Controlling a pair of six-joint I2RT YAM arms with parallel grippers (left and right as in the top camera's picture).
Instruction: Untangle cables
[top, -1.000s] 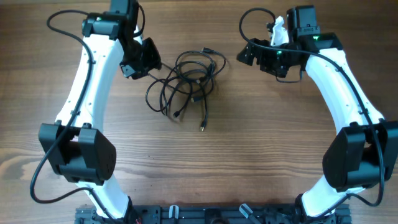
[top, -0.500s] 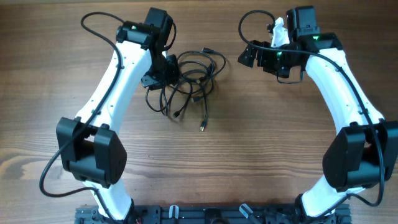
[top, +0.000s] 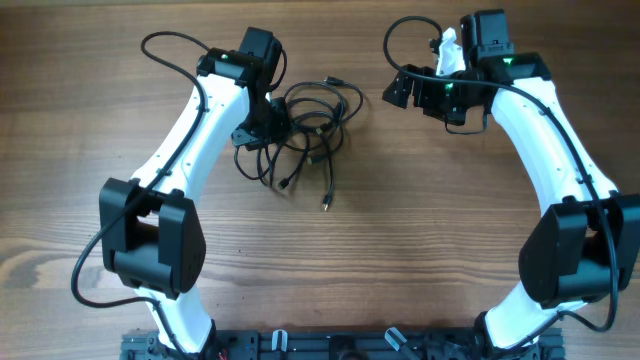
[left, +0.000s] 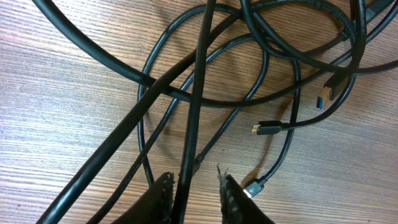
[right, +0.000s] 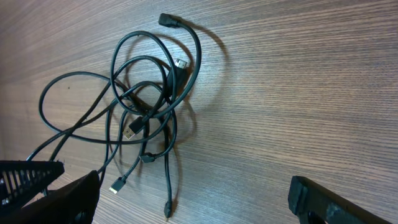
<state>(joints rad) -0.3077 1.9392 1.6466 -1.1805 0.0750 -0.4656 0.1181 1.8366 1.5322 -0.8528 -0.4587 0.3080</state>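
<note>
The cables (top: 312, 128) lie as one black tangle of loops on the wooden table (top: 400, 230), toward the back centre. My left gripper (top: 268, 124) is above the tangle's left edge. In the left wrist view its jaws (left: 194, 186) stand narrowly apart around one strand (left: 198, 93), which touches the left finger while a gap shows at the right finger. Loose plugs (left: 256, 129) lie just beyond. My right gripper (top: 400, 88) hovers wide open to the right of the tangle, holding nothing. Its wrist view shows the cables (right: 149, 118) ahead and to the left of the gripper (right: 193, 193).
Bare wood table surrounds the tangle. Thick black wires (top: 170, 45) loop off both arms near the back edge. The arms' dark bases and a black rail (top: 320, 345) sit along the front edge.
My left arm swung right from beside the tangle to above its left edge, and its jaws narrowed around a strand. The right arm stayed put with its jaws wide.
</note>
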